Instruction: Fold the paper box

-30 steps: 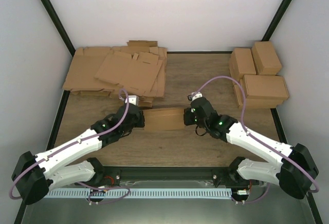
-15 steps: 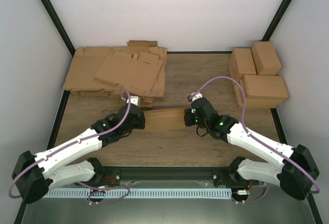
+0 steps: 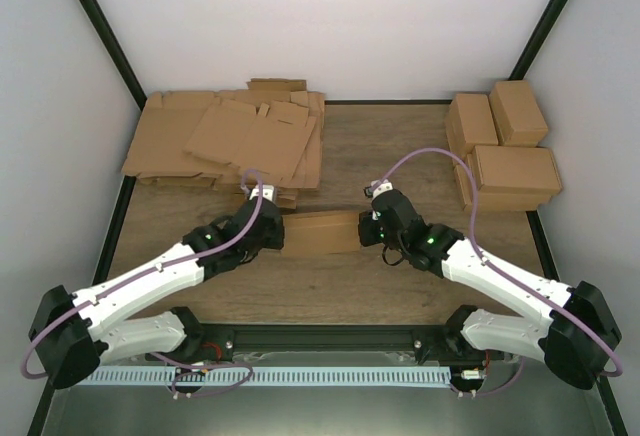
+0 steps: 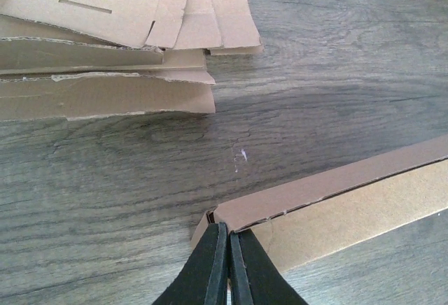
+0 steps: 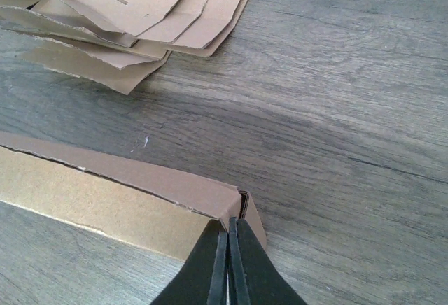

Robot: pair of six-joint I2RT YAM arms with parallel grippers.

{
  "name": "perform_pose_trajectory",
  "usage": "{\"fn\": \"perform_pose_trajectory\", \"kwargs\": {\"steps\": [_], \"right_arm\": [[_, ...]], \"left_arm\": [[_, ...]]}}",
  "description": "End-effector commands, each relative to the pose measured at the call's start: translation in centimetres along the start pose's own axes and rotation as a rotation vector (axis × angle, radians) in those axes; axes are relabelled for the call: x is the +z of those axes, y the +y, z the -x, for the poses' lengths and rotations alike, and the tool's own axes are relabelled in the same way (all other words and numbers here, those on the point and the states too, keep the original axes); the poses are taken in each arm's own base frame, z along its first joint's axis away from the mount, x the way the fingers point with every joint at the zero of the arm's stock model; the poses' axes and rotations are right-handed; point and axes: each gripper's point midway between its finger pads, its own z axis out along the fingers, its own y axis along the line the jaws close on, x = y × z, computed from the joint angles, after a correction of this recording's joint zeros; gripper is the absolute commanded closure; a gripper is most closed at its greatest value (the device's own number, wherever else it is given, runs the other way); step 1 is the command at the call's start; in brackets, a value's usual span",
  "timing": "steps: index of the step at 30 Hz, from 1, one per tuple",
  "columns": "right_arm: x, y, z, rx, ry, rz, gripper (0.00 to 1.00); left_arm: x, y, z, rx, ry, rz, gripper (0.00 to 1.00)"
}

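The paper box (image 3: 320, 232) lies in the middle of the table, lid panel down over the tray, between my two grippers. My left gripper (image 3: 278, 234) is shut, its tips at the box's left end. In the left wrist view the closed fingertips (image 4: 228, 229) touch the box's (image 4: 336, 193) near corner under the lid edge. My right gripper (image 3: 364, 228) is shut at the box's right end. In the right wrist view its tips (image 5: 228, 224) press against the corner of the box (image 5: 119, 179), where a side flap shows.
A heap of flat notched cardboard sheets (image 3: 235, 141) lies at the back left, close behind the box; it also shows in the left wrist view (image 4: 105, 53) and the right wrist view (image 5: 126, 11). Several folded boxes (image 3: 505, 146) are stacked at the back right.
My left gripper has turned slightly in place, at the box's left end. The box and the right arm have barely moved.
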Motion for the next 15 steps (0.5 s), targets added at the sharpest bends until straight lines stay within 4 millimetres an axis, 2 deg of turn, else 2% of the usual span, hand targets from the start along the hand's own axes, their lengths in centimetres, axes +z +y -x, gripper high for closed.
{"fn": "perform_pose_trajectory", "kwargs": {"steps": [1,6,9,15], "right_arm": [[0.1,-1.2,-3.6,-0.043,0.142,-0.054,0.99],[0.1,-1.2,-3.4,-0.044,0.14,-0.056,0.99],[0.3,-1.2,-3.7,-0.041,0.149,-0.053,0.99],[0.8,-0.8,-4.8,-0.005,0.156,-0.018,0.99]], "left_arm": [[0.7,2.3,-4.3,0.088,0.167,0.093,0.96],[0.6,2.4,-4.4,0.088,0.169,0.096,0.96],[0.8,1.6,-4.6,0.068,0.169,0.048,0.96],[1.7,1.1,-6.7,-0.015,0.182,-0.017,0.96]]}}
